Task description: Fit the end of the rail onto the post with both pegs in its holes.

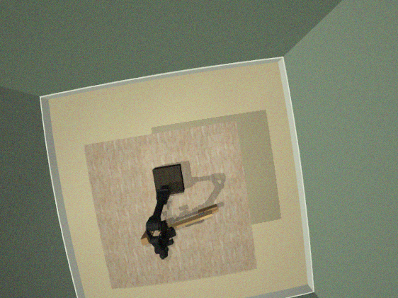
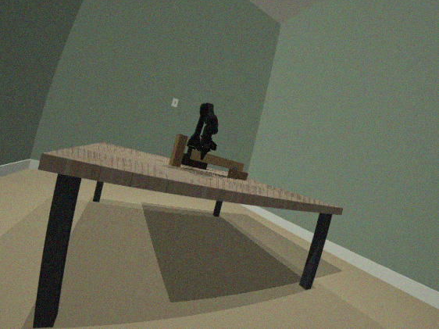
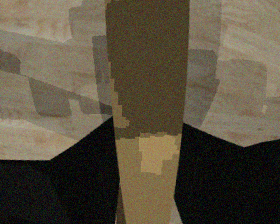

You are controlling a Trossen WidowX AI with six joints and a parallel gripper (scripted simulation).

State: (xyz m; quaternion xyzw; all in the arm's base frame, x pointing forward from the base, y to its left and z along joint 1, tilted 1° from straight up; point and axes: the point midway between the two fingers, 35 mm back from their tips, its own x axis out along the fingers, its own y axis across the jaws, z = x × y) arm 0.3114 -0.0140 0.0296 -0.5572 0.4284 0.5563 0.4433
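The wooden rail (image 1: 191, 221) (image 2: 226, 161) (image 3: 147, 75) runs from the arm toward the low footboard block (image 2: 237, 173). Its far end is at that block; its seating in the bracket is too small to tell. The wooden post (image 1: 144, 241) (image 2: 178, 150) stands upright beyond the rail's near end. My gripper (image 2: 202, 155) (image 3: 138, 121) is shut on the rail close to its post end, one finger on each side, and holds that end above the table. The arm hides the rail's end, the pegs and any gap to the post. Whether the rail is level cannot be told.
The arm's dark square base (image 1: 168, 178) stands on the table (image 1: 120, 192) (image 2: 117, 165), to one side of the rail. The arm (image 1: 160, 207) (image 2: 208, 118) reaches over the rail's near part, close beside the post. Shadows of arm and rail lie on the table top.
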